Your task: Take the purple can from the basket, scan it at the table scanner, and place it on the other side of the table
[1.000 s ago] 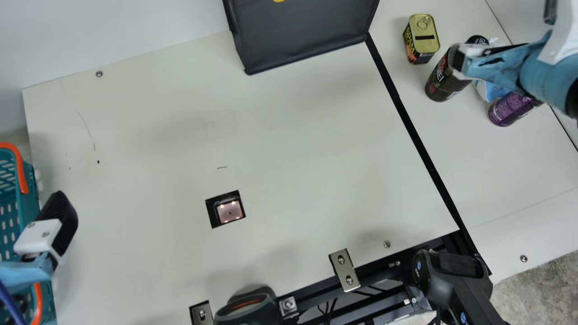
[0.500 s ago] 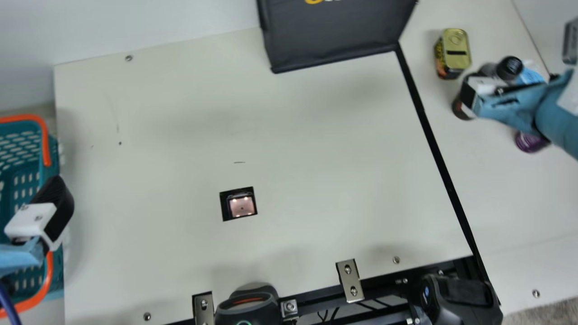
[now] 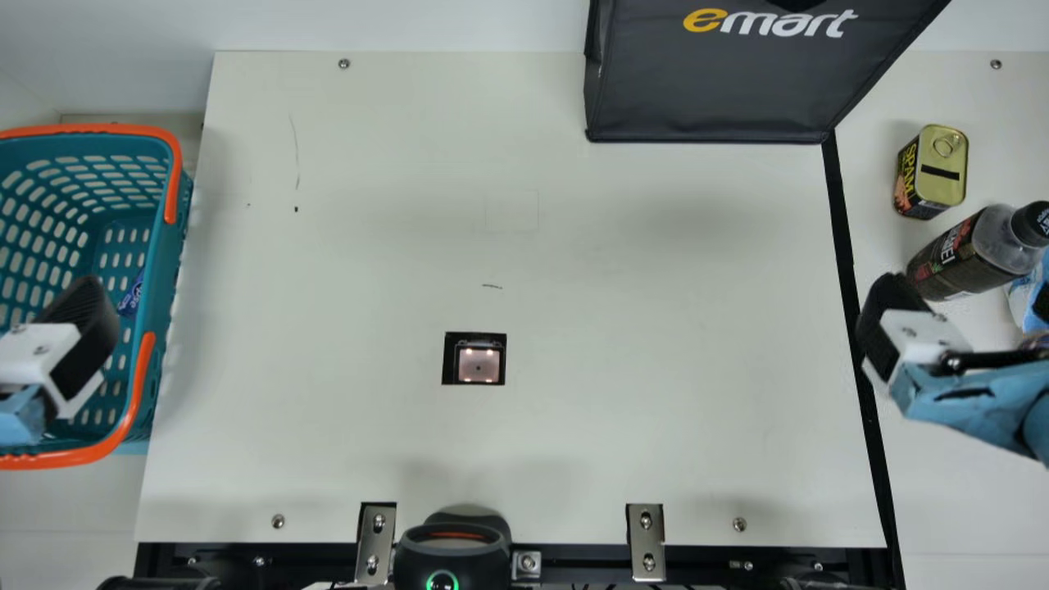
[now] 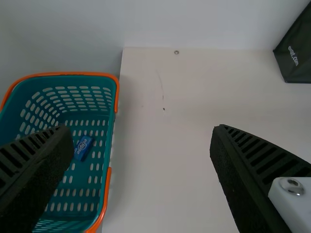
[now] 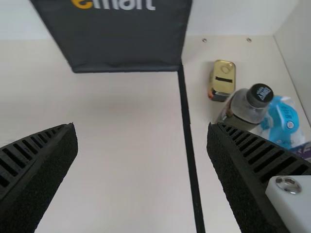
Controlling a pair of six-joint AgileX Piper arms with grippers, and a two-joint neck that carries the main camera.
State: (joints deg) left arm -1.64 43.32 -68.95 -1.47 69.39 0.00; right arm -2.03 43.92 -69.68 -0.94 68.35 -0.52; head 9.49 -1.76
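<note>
Spread wide, my right gripper [image 3: 901, 336] hangs near the black strip [image 3: 842, 229] that marks off the right end of the table [image 3: 656, 426]. On that right end I can make out part of the purple can [image 5: 303, 149], at the edge of the right wrist view, beside a blue and white pouch [image 5: 285, 124]. Near them are a dark bottle [image 3: 951, 258] and a gold-topped tin [image 3: 942, 164]. Toward mid-table, the scanner [image 3: 479, 360] sits set into the tabletop. Over the teal basket [image 3: 172, 270], my left gripper [image 3: 70, 344] has its fingers apart too; a blue packet [image 4: 83, 147] lies inside the basket. One black bag [image 3: 737, 90] stands at the back.
</note>
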